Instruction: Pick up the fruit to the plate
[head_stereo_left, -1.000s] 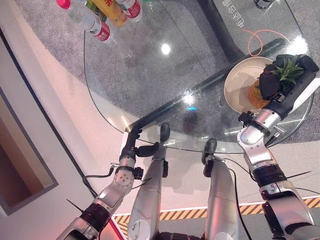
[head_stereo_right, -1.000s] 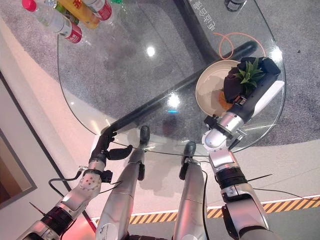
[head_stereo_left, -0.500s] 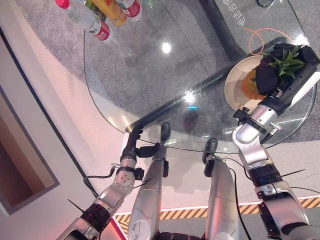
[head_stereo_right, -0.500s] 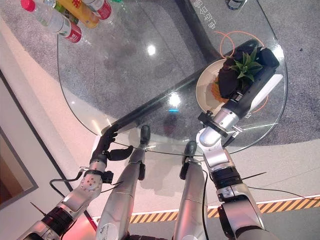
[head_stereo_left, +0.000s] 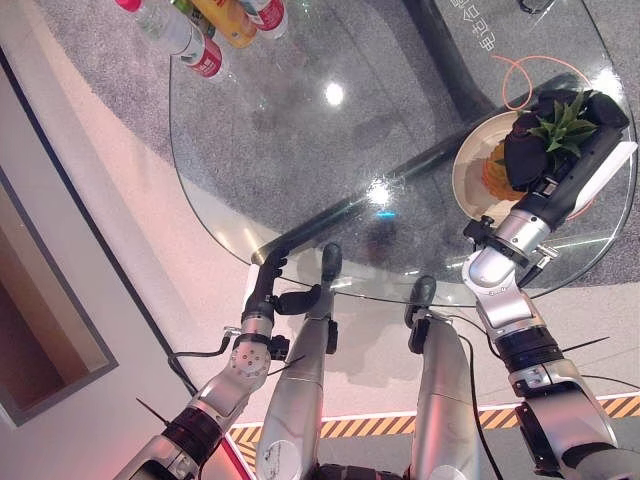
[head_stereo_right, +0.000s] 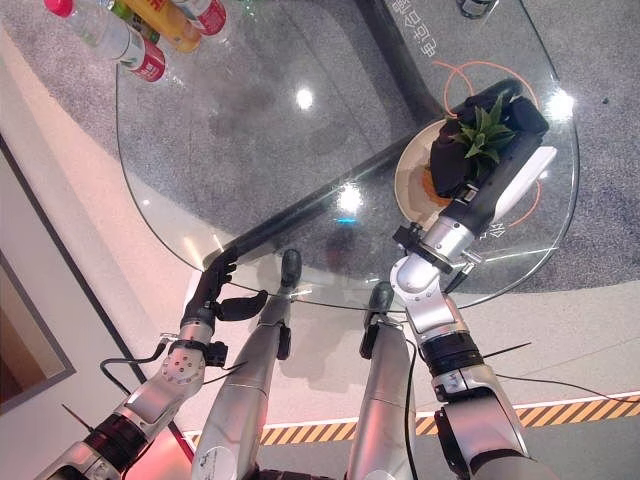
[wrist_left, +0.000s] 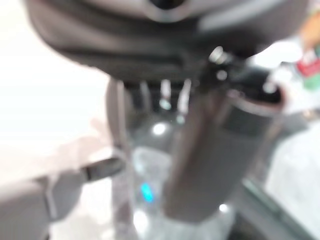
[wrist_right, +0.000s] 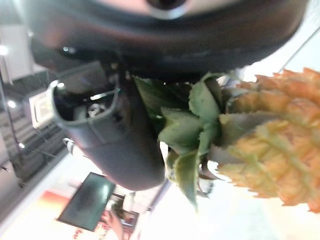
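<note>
Nearest in, at seven o'clock, the left hand (head_stereo_left: 268, 295) rests at the near rim of the glass bench (head_stereo_left: 300, 150), its fingers straight and relaxed with nothing in them, the thumb standing out sideways; it's out of the play. Moving out to two o'clock, the right hand (head_stereo_left: 560, 135) is over the plate (head_stereo_left: 468, 175), its fingers curled round the pineapple (head_stereo_right: 437, 180), gripping up near the green crown with the orange body hanging toward the plate. From the right wrist view the leaves press against the palm and the fruit's body juts out past the hand. Whether the fruit's base is touching the plate yet, I can't tell.

Here's the danger as I judge it: the hold sits high by the leaves, so if the fingers let go while the fruit is tilted, it may topple and roll off the plate's rim, and the plate lies close to the bench's right edge. The glass looks slick too; a nudge from the hand could slide the plate. Far out at eleven o'clock the bottles (head_stereo_left: 210, 30) stand well apart, no threat there
</note>
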